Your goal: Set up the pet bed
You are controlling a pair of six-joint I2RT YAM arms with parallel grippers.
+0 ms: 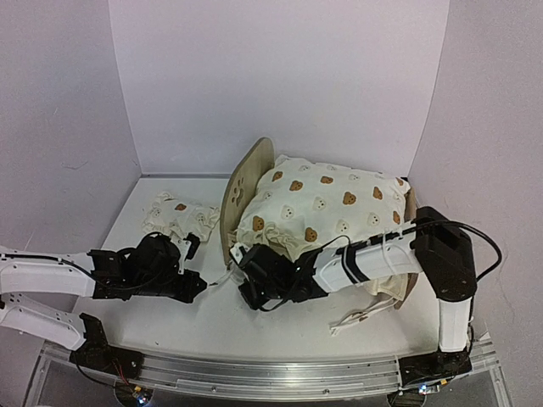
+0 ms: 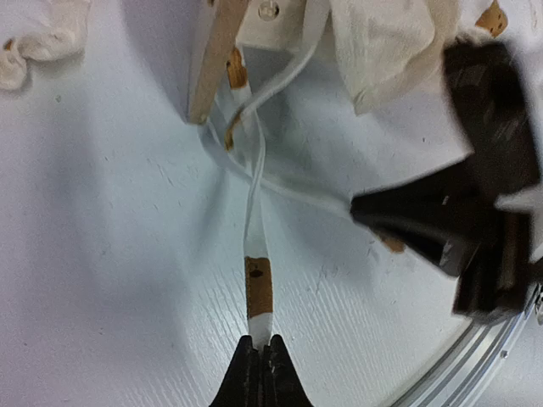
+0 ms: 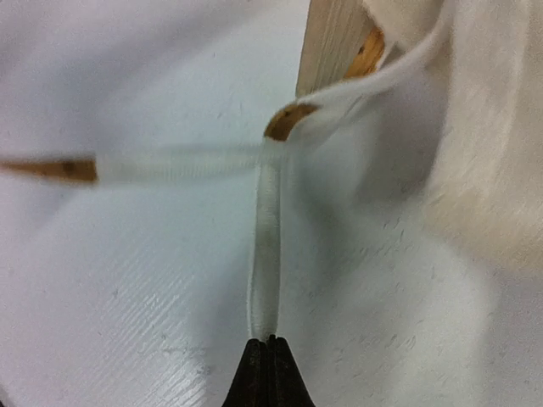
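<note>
Filling the pet bed [image 1: 254, 165], a bear-print cushion [image 1: 327, 203] trails its ties [image 3: 265, 254].

- Your left arm [image 1: 51, 275] lies low over the counter, reaching right; left claw [image 2: 261, 346] pinched tight on a brown-tipped tie [image 2: 256, 254].
- Your right arm [image 1: 365, 261] bends at the elbow, reaching left; right claw [image 3: 271, 343] clamped on a white tie [image 3: 266, 246].

White-painted table top [image 1: 212, 326] with faint grain, enclosed by plain pale wall panels, namely left panel [image 1: 59, 127], far panel [image 1: 280, 76] and right panel [image 1: 496, 127]; aluminium rail [image 1: 271, 379] along near edge; lighting even, shadows soft.
</note>
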